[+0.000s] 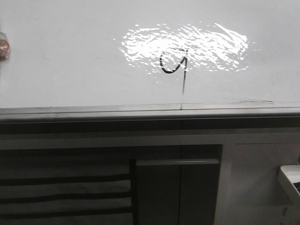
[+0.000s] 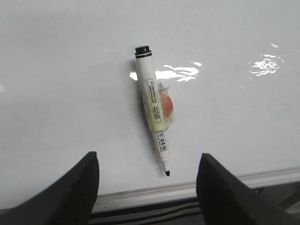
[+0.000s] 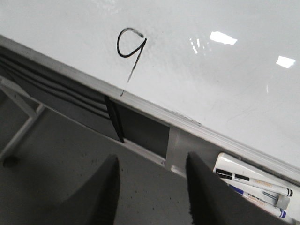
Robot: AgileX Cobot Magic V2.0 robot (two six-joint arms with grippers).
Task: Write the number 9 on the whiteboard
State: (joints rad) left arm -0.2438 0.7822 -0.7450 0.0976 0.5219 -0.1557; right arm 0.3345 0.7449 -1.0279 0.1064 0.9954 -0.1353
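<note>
So the left gripper point(image 2: 147, 187) has its jaws spread wide apart with nothing between them, hovering just off the whiteboard point(image 2: 70, 84) – one white marker pen point(image 2: 153, 111) lies flat on the board beyond the fingers, uncapped tip pointing back toward the gripper and the grey edge rail point(image 2: 154, 191), black end away. A bit of tape with something orange is stuck round its middle.

The right gripper point(image 3: 151, 187) is open and empty too, over the dark cabinet point(image 3: 70, 154). Past it, one number 9 point(image 3: 130, 51) sits on the board near the rail – loop away from the rail, long thin tail running down almost to it. Two or three markers point(image 3: 253, 185) lie in a tray beside the gripper.
</note>
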